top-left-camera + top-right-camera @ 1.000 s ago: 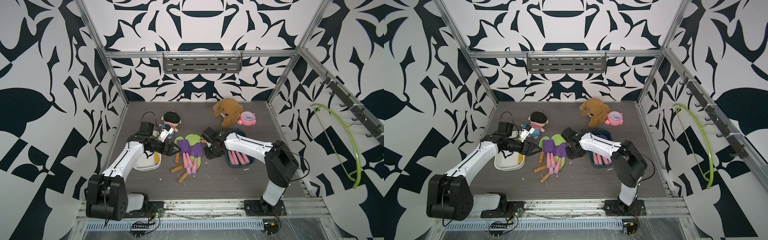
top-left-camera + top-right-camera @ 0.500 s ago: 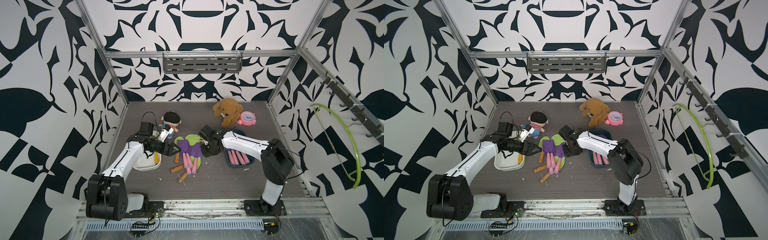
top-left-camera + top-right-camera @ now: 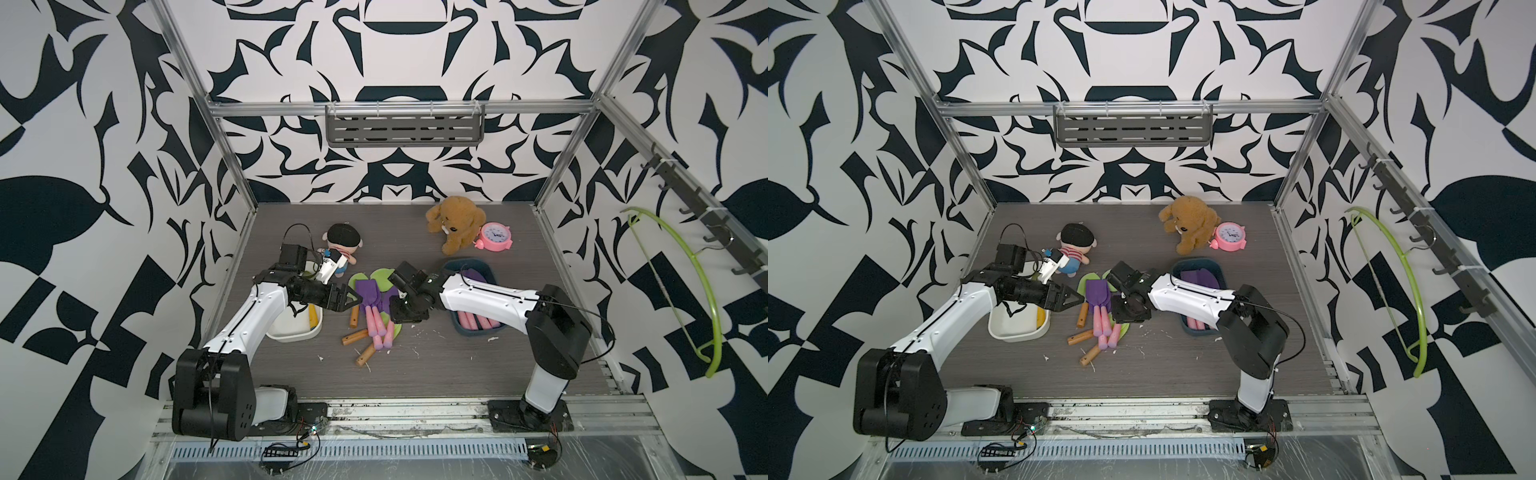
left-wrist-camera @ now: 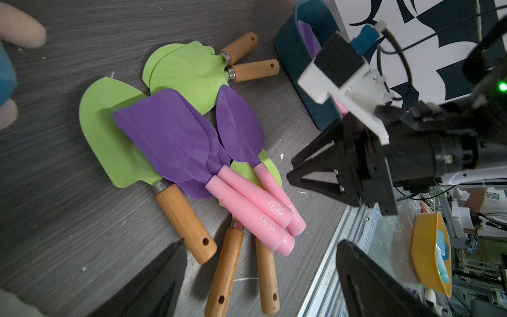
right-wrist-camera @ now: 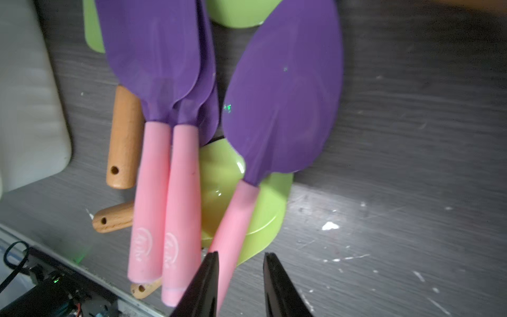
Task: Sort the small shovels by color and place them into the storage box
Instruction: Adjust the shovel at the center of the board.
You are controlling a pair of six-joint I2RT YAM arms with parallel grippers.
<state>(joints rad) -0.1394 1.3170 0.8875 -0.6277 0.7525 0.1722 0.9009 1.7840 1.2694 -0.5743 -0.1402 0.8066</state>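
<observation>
The small shovels (image 3: 374,307) lie in a heap mid-table: purple blades with pink handles (image 4: 170,137) on top of green blades with wooden handles (image 4: 109,131). My right gripper (image 5: 241,254) is open and points down at the heap. The pink handle (image 5: 236,219) of one purple shovel (image 5: 285,109) runs in between its fingers, close to one of them. My left gripper (image 4: 260,243) is wide open over the wooden handles, at the heap's left (image 3: 357,297). A dark blue storage box (image 3: 478,328) holds purple shovels. A white storage box (image 3: 291,332) shows a yellow handle (image 3: 312,318).
At the back are a brown plush bear (image 3: 455,224), a pink alarm clock (image 3: 494,237) and a doll (image 3: 343,245), just behind my left arm. A green hanger (image 3: 702,291) hangs on the right wall. White crumbs dot the table in front of the heap.
My right gripper has moved left from just right of the heap to over it. The left arm and both grippers' openings are unchanged.
</observation>
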